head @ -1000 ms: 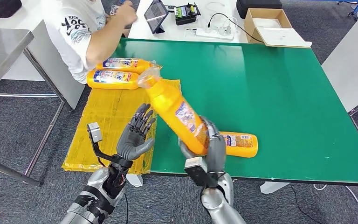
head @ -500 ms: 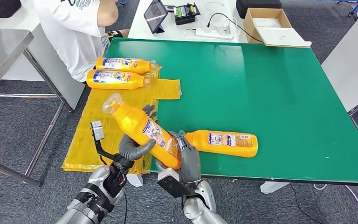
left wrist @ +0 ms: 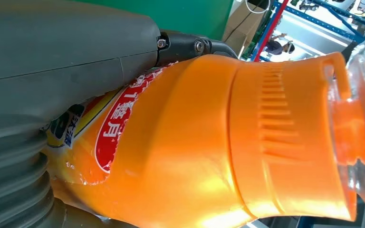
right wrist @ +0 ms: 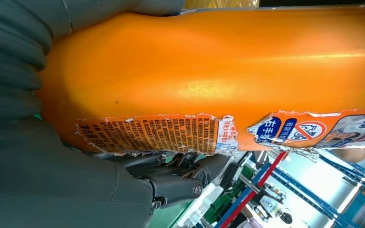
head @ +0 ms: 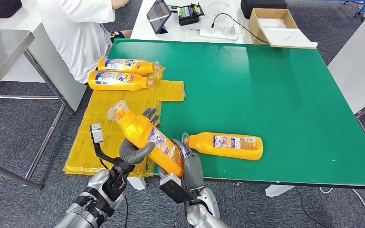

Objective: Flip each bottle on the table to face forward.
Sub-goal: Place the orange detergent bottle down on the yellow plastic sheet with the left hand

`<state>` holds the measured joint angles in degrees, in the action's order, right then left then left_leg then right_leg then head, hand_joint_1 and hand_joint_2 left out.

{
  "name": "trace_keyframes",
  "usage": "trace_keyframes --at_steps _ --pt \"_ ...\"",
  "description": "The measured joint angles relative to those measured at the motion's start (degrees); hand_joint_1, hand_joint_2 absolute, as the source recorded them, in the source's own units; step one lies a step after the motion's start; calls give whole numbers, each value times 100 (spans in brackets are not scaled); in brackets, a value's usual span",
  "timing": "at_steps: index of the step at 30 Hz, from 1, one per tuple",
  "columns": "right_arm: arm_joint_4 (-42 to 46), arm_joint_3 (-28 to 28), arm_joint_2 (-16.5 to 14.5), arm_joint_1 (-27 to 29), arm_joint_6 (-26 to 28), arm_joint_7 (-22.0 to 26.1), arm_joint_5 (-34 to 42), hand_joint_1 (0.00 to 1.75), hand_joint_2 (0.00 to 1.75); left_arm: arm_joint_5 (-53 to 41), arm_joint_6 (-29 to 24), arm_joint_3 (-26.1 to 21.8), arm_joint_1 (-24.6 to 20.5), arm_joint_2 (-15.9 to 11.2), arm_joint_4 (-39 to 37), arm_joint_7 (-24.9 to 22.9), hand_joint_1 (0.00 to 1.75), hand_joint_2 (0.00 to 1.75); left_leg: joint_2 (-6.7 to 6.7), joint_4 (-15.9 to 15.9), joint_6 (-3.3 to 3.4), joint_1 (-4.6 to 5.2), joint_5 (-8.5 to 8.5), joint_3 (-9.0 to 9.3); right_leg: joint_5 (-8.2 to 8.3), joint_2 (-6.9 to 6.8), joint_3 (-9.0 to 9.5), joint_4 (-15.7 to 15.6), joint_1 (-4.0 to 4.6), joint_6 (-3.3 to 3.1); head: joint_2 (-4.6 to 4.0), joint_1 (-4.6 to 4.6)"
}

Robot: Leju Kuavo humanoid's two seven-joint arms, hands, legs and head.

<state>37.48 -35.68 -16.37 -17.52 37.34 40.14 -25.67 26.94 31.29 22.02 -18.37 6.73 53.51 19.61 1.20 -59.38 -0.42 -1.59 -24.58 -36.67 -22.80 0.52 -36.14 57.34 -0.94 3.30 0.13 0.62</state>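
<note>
An orange bottle point(head: 147, 137) with a clear cap hangs tilted over the table's near left corner, cap up and to the left. My right hand point(head: 192, 166) grips its base; the right wrist view shows a torn label on the bottle point(right wrist: 218, 71) against that hand point(right wrist: 52, 190). My left hand point(head: 134, 151) is open around its middle, thumb in front and fingers behind. In the left wrist view the bottle point(left wrist: 209, 142) presses against the hand point(left wrist: 66, 52). A second bottle point(head: 225, 145) lies on the green table point(head: 266, 95), printed label up. Two more bottles point(head: 126, 64) point(head: 119, 80) lie side by side on a yellow sheet point(head: 109, 118).
A person in a white shirt point(head: 76, 33) stands at the table's far left corner, close to the two bottles. A white bench behind holds a tablet point(head: 159, 15), a cardboard box point(head: 273, 23) and cables. A steel table point(head: 4, 52) stands at left.
The held bottle has swung down and left from over the table to the near corner. My left hand is now open around it. The person's arm has drawn back from the far bottles.
</note>
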Motion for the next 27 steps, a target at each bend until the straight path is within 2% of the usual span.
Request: trace_keyframes --at_steps 1,4,5,6,13,15,17,18,21,22,25,27 --pt "-16 1 -1 -7 -2 2 -4 175 175 -6 10 10 -2 -5 -13 3 16 175 0 0 0 0 0 0 0 0 0 0 0 0 0 -1" --pt "-68 1 -15 -44 -10 5 -31 175 175 -44 48 44 -24 -22 -56 34 141 175 0 0 0 0 0 0 0 0 0 0 0 0 0 -1" --pt "-88 2 -22 -59 -12 5 -41 175 175 -69 55 60 -36 -30 -73 58 169 175 0 0 0 0 0 0 0 0 0 0 0 0 0 -1" --pt "-107 4 -28 -73 -12 5 -50 175 175 -104 56 81 -49 -40 -89 86 175 175 0 0 0 0 0 0 0 0 0 0 0 0 0 -1" --pt "-201 23 -50 -121 -4 5 -78 171 175 -335 6 189 -102 -83 -153 227 175 175 -1 0 0 0 0 0 0 0 0 0 0 0 0 -1" --pt "-226 26 -59 -130 -1 5 -96 166 175 -352 16 213 -114 -95 -168 254 175 175 0 0 0 0 0 0 0 1 0 0 0 0 0 1" --pt "-256 28 -70 -140 -1 5 -125 151 175 -340 32 222 -120 -99 -186 269 175 175 -1 0 0 0 0 0 0 1 0 0 0 0 0 0" --pt "-276 30 -75 -149 -1 5 -143 120 175 -326 41 222 -121 -102 -193 271 175 175 -1 0 0 0 0 0 0 1 0 0 0 0 0 0" --pt "-355 34 -91 -183 -1 -13 -209 11 175 -280 47 222 -126 -111 -210 260 175 175 0 0 0 0 0 0 0 1 0 0 0 0 0 -1" --pt "-382 36 -97 -191 -1 -31 -232 0 131 -276 30 222 -129 -113 -214 251 175 175 0 0 0 0 0 0 0 1 0 0 0 0 0 -1" --pt "-445 51 -116 -196 -7 -95 -275 0 0 -355 -179 224 -136 -112 -219 245 175 175 0 0 0 0 0 0 0 0 0 0 0 0 0 -1" --pt "-461 98 -120 -199 -54 -133 -271 0 0 -556 -527 216 -140 -111 -206 286 175 175 -1 0 0 0 0 0 0 1 0 0 0 0 0 -1"
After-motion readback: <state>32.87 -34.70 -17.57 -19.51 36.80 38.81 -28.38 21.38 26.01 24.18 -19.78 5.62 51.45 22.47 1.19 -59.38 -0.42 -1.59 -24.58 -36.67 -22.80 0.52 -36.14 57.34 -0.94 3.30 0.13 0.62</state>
